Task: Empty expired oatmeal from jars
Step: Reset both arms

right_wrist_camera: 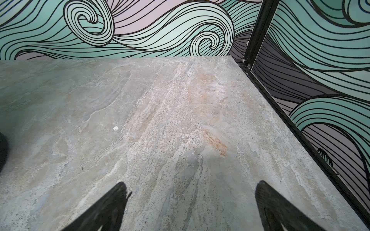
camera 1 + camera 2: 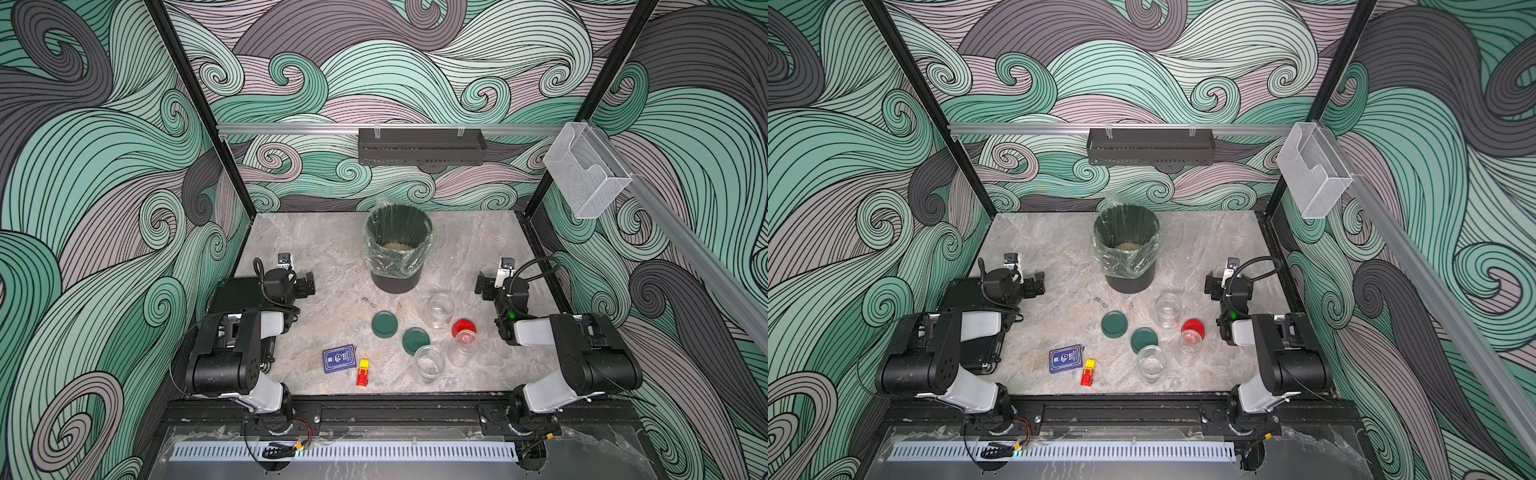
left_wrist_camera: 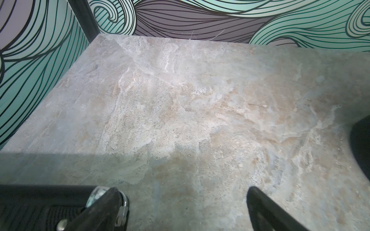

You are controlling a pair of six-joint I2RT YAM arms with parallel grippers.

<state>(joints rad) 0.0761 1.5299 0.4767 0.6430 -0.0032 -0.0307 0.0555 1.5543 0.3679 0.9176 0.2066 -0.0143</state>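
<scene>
Pale oatmeal (image 2: 397, 246) lies at the bottom of the lined black bin (image 2: 395, 282) at the table's middle back. In both top views two clear jars stand open, one (image 2: 440, 309) in front of the bin, one (image 2: 429, 362) nearer the front edge. A third jar (image 2: 462, 347) stands open too, its red lid (image 2: 463, 328) lying just behind it. Two dark green lids (image 2: 384, 324) (image 2: 415, 340) lie flat beside them. My left gripper (image 2: 305, 284) (image 3: 182, 190) is open over bare table, left of the bin. My right gripper (image 2: 482, 286) (image 1: 192, 183) is open too, right of the jars. Neither holds anything.
A blue card box (image 2: 339, 358) and a red-and-yellow toy car (image 2: 363, 372) lie near the front edge. A black case (image 2: 239, 293) sits under the left arm. A black shelf (image 2: 422, 147) and a clear holder (image 2: 586, 170) hang on the rails.
</scene>
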